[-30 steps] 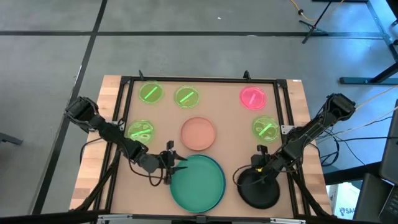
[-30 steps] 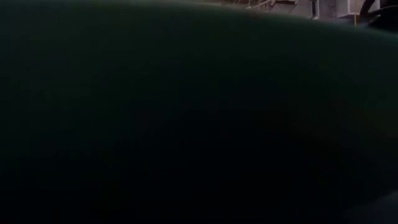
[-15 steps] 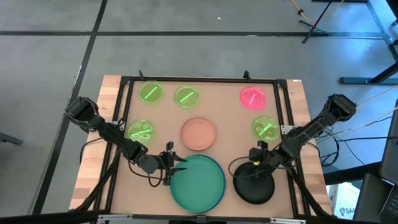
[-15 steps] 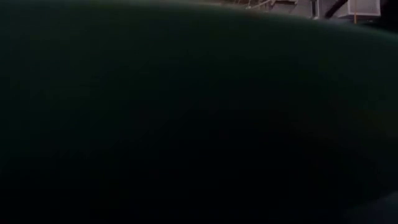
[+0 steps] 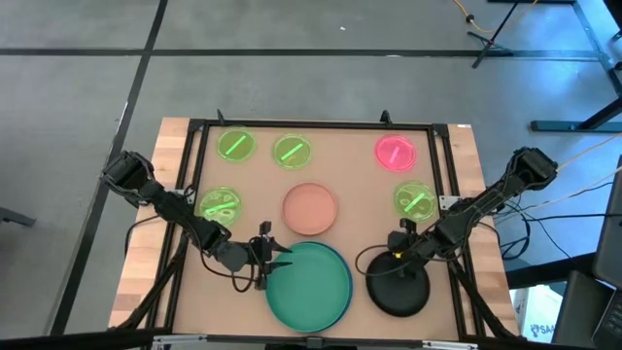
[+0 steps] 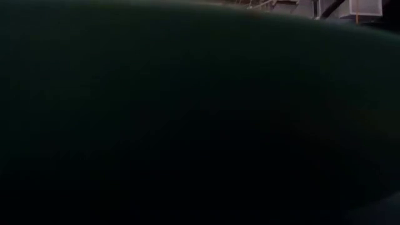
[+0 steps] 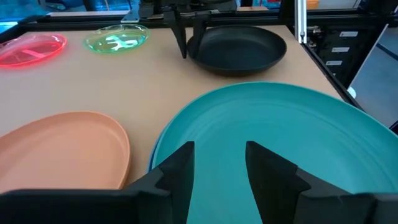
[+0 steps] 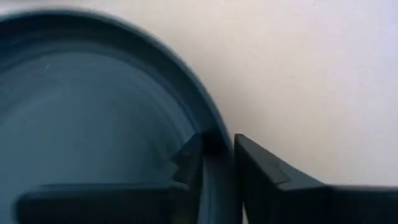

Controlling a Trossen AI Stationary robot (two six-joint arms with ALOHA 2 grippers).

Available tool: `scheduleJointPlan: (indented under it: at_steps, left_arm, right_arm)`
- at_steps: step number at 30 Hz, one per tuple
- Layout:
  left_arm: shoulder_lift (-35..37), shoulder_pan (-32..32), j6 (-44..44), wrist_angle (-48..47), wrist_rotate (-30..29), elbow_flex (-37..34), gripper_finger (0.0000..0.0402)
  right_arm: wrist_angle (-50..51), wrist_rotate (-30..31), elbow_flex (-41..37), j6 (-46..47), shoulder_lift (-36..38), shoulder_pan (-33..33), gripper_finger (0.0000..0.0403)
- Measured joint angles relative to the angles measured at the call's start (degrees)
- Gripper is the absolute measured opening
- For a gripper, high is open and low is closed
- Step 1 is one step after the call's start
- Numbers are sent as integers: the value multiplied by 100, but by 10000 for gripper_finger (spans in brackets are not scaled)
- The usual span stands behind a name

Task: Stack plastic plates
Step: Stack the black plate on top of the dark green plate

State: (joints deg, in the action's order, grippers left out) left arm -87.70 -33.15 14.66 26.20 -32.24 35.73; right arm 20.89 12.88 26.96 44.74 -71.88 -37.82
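A large teal-green plate lies at the table's near middle; a blue rim shows under its edge. It fills the low view. My left gripper is open, its fingers over the teal plate's left rim; I cannot tell whether they touch it. A black plate lies to the right of the teal one, and my right gripper is closing on it. A salmon-pink plate lies flat in the middle. My right gripper is around the black plate's rim at its far side, one finger inside the plate and one outside. The fingers slant down from the far right. Whether the plate is clear of the table, I cannot tell.
Small neon-green plates lie at the far left, beside it, at the left and at the right. A small pink plate lies at the far right. A black frame borders the table.
My right gripper has gone toward the table's left edge and a little toward its far edge, and the black plate has gone with it, closer to the teal plate.
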Motion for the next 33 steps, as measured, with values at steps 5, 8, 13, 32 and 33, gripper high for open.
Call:
scheduleJointPlan:
  at_steps: [5, 8, 13, 32, 33]
  left_arm:
    - [0, -61, -17, 0, 14, 0, 137]
    - [-2, -72, -20, -2, 23, 0, 137]
    - [-2, -48, -22, 0, 19, 0, 137]
    - [-2, -46, -15, 50, -27, 0, 137]
    - [-2, -46, -15, 50, -27, 0, 137]
  right_arm:
    - [20, -43, 56, -150, 158, 0, 9]
    - [49, 52, 272, -164, 331, 0, 17]
    - [11, 65, 692, -529, 718, 136, 5]
    - [-3886, 83, 826, -1771, -1257, 1278, 7]
    - [-4079, 55, 826, -1804, -1436, 1318, 8]
